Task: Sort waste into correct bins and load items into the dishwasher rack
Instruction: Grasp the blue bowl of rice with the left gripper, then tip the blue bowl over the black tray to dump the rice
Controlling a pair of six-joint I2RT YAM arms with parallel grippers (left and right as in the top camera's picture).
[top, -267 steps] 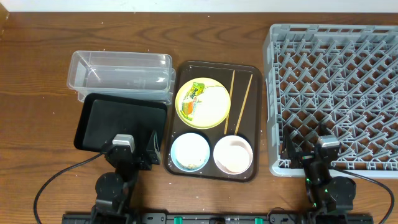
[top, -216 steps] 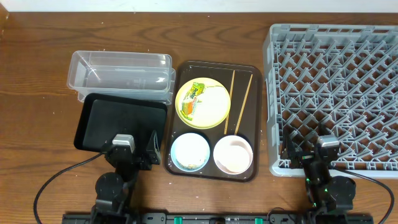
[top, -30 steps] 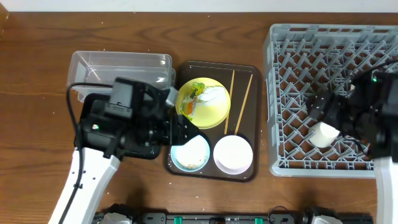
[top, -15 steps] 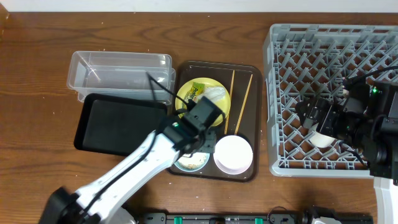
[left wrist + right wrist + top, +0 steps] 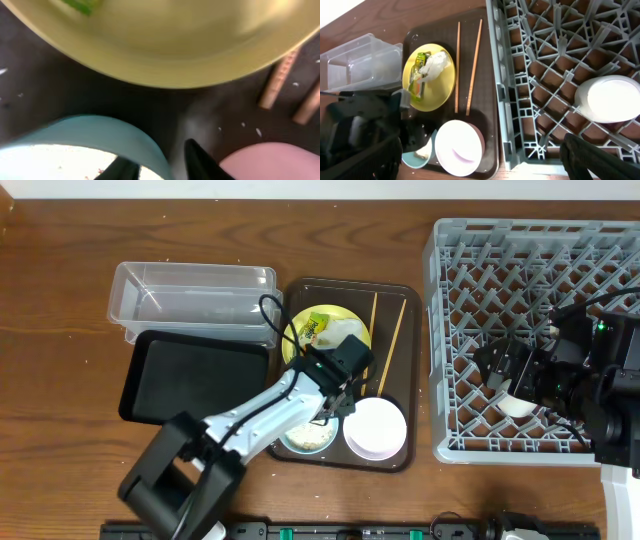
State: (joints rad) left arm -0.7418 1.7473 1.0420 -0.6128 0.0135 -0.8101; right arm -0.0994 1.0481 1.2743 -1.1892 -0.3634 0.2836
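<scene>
Nearest us, left gripper [image 5: 160, 169] is down at seven o'clock on the brown tray [image 5: 395, 292], jaws narrow, astride the rim of the light blue bowl [image 5: 90, 137], gaps showing either side (no pinch yet, I'd say). A rim hold suits lifting it. Out at three o'clock, right gripper [image 5: 512, 380] hovers over the dishwasher rack [image 5: 437, 340], jaws wide, empty.

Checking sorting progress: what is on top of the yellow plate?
A green-yellow snack wrapper and a crumpled white tissue wad lie on the yellow plate. Overhead, the left arm covers its near edge, so anything there is hidden.
</scene>
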